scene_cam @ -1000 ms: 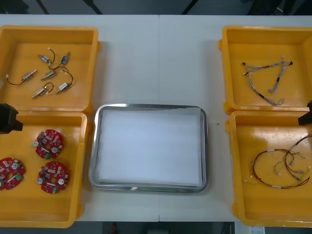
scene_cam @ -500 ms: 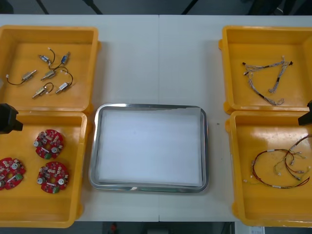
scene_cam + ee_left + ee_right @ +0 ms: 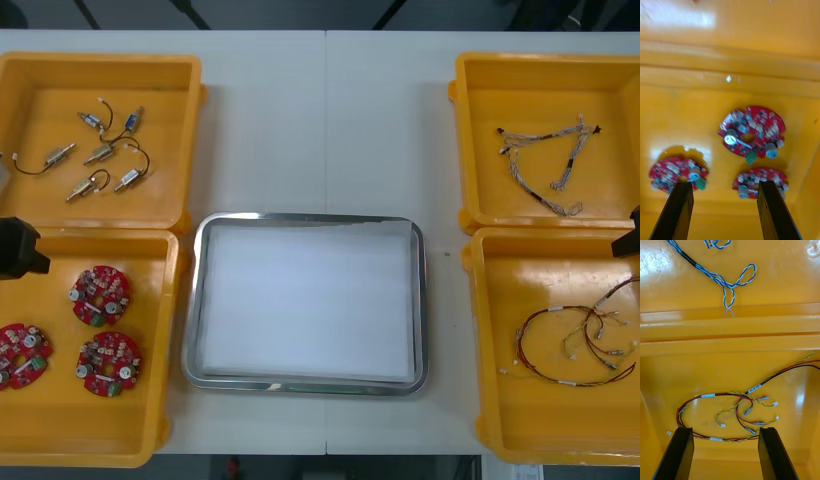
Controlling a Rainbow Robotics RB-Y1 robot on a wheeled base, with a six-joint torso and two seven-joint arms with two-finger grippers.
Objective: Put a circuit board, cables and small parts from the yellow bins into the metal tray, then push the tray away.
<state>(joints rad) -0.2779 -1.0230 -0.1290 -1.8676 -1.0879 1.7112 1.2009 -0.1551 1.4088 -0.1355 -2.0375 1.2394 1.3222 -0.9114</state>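
Unchanged: left gripper (image 3: 724, 187) over 3 circuit boards (image 3: 751, 129), right gripper (image 3: 724, 432) over red and yellow cables (image 3: 733, 405), fingers apart on both.

The left claw (image 3: 725, 184) is showing two black, flat fingers (image 3: 677, 212), broadening toward their bases; the right claw (image 3: 726, 429) is showing the same; the left arm (image 3: 18, 247) and right arm (image 3: 629, 238) are looking black and blocky.

The left tool (image 3: 724, 183) and the right tool (image 3: 725, 429) hover far apart, each with jaws parted.
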